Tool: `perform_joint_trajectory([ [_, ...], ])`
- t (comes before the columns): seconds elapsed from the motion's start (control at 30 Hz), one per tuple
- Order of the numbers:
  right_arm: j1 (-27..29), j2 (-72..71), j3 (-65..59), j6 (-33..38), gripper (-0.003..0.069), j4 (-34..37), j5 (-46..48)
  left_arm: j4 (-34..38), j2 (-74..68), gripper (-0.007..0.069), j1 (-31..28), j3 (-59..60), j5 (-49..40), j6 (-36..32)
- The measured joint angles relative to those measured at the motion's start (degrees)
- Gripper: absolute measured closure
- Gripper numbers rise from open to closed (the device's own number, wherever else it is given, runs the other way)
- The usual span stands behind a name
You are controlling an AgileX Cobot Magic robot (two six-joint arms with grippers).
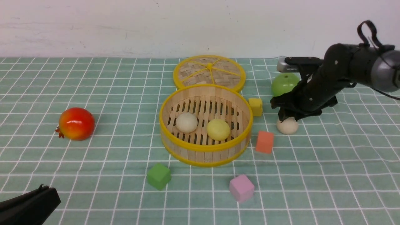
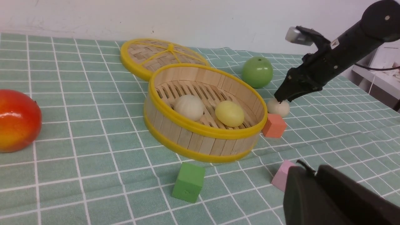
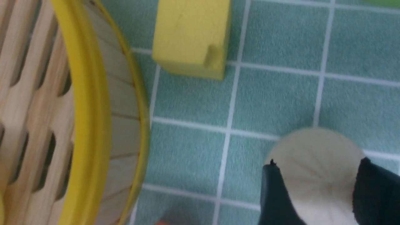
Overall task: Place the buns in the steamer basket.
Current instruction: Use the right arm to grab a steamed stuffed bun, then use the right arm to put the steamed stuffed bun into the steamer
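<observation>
Right gripper (image 1: 287, 118) low, jaws apart.

- My right arm (image 1: 331, 78): matte black casing, small pale screws.
- Grey joint (image 1: 386, 70) behind it.
- Black cable (image 1: 368, 31) looped on top.
- Silver camera block (image 1: 286, 65).
- My left arm (image 1: 28, 207): plain black.

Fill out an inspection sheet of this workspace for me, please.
Surface: green checked cloth, slightly wrinkled on the right.
Job's things: steamer basket holds an off-white bun and a pale yellow bun; third bun lies on the cloth to the right of the basket.
Clutter: woven lid behind the basket; green apple; red fruit; yellow cube, orange cube, green cube, pink cube.
Grippers: right gripper open, fingers either side of the third bun's top; left gripper raised at the near left, shut.
Cables: black cable loop on the right arm.
Surroundings: white wall.
</observation>
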State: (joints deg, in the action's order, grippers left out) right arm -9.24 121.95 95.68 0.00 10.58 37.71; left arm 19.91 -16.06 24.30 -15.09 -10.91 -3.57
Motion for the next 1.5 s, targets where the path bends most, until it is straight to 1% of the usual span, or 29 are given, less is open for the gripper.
perform_joint_trajectory([
  [0.3,0.0,1.1,0.0,0.3,0.0319,-0.78,-2.56,0.0,0.0,0.0575,0.0,0.0,0.0,0.0],
  [0.4,0.0,1.1,0.0,0.3,0.0348,-1.05,-2.55,0.0,0.0,0.0575,0.0,0.0,0.0,0.0],
  [0.5,0.0,1.1,0.0,0.3,0.0421,-1.87,-2.55,0.0,0.0,0.0575,0.0,0.0,0.0,0.0],
  [0.6,0.0,1.29,0.0,0.3,0.0532,-3.19,-2.61,0.0,0.0,0.0575,0.0,0.0,0.0,0.0],
  [0.67,0.0,1.47,0.0,0.36,0.0594,-3.96,-2.61,0.0,0.0,0.0575,0.0,0.0,0.0,0.0],
  [0.77,0.0,1.4,0.0,0.36,0.0647,-5.43,-2.61,0.0,0.0,0.0575,0.0,0.0,0.0,0.0],
  [1.0,-0.29,-2.28,-0.04,0.48,0.0653,-6.67,-1.92,0.0,0.0,0.0575,0.0,0.0,0.0,0.0],
  [1.1,-1.85,-6.39,-0.04,2.92,0.0653,-4.6,-2.17,0.0,0.0,0.0573,0.0,0.0,0.0,0.0],
  [1.2,-5.72,-9.94,0.01,8.19,0.0653,0.42,-4.82,0.0,0.0,0.0567,0.0,0.0,0.0,0.0],
  [1.33,-11.12,-9.16,0.14,12.91,0.0652,6.03,-9.93,0.0,0.0,0.0566,0.0,0.0,0.0,0.0],
  [1.43,-13.91,-7.1,0.14,14.21,0.065,6.95,-13.3,0.0,0.0,0.0564,0.0,0.0,0.0,0.0],
  [1.47,-15.52,-4.63,0.14,14.58,0.0645,6.95,-17.26,0.0,0.0,0.0562,0.0,0.0,0.0,0.0],
  [1.5,-15.66,-4.63,0.14,14.58,0.0644,6.95,-17.76,0.0,0.0,0.0562,0.0,0.0,0.0,0.0],
])
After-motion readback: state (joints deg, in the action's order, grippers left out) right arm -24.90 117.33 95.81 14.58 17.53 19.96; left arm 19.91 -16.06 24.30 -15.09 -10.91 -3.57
